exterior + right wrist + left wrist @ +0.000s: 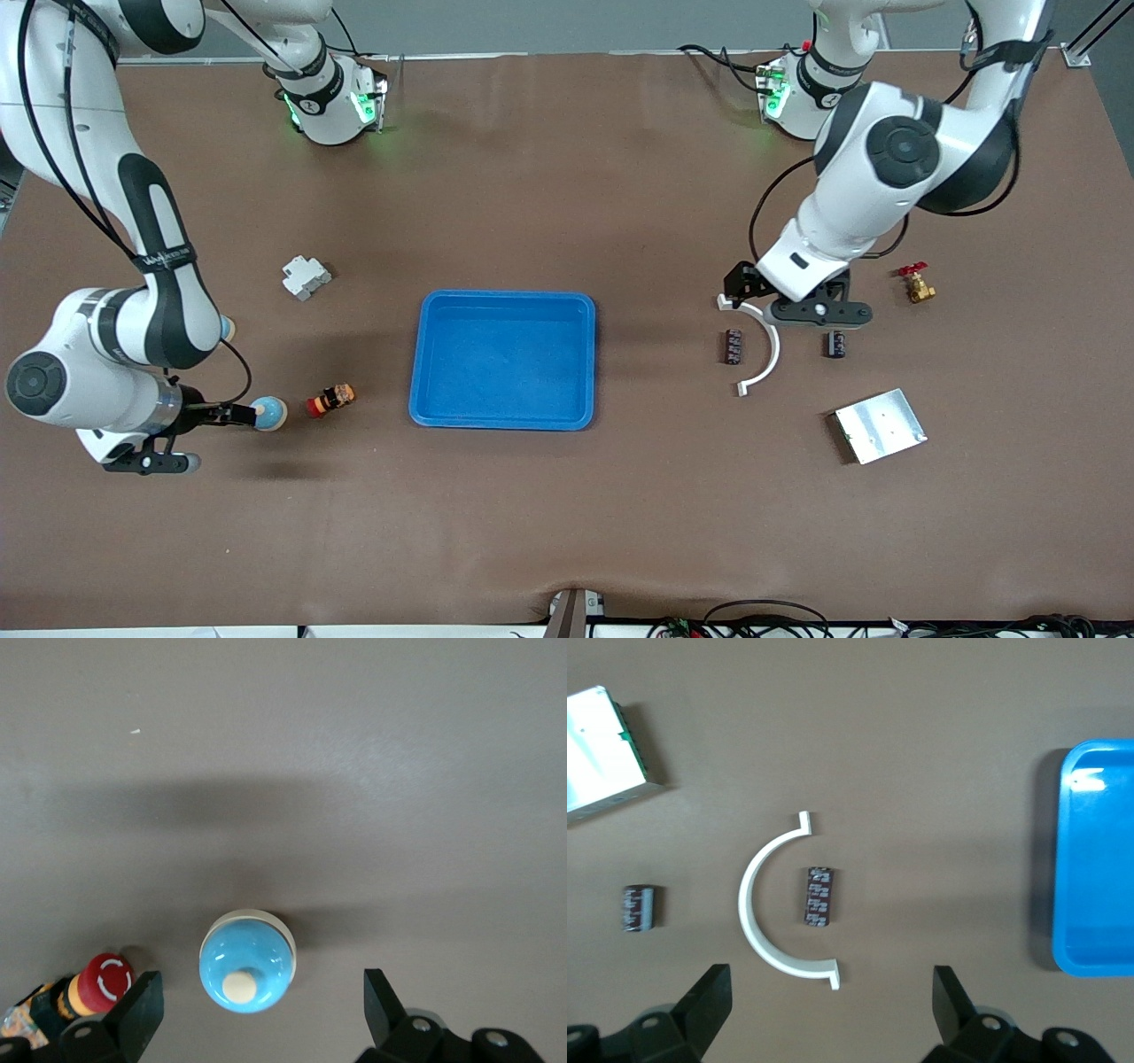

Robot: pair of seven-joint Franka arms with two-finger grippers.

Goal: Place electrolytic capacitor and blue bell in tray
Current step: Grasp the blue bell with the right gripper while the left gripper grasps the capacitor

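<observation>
I see my left end effector (828,1010) with its fingers wide apart and holding nothing, hovering over the white half-ring (764,347) at the right of the front view. The capacitor (733,346) lies flat on the table (567,514) inside the curve of that ring, its long axis running toward and away from the front camera; it is near the ring but not touching it. A second capacitor (834,344) lies just outside the ring, lined up the same way. My right end effector (257,1010) is also spread open and empty, over the blue bell (268,413) at the lower left of the front view; in the right wrist view the bell sits dome up with its cream button facing the camera. Just beside the bell lies a red-capped push button (330,400) on its side. The blue tray (502,424) sits mid-frame between both. A silver plate (880,425), a brass valve (918,285) and a white block (306,276) lie well apart.
</observation>
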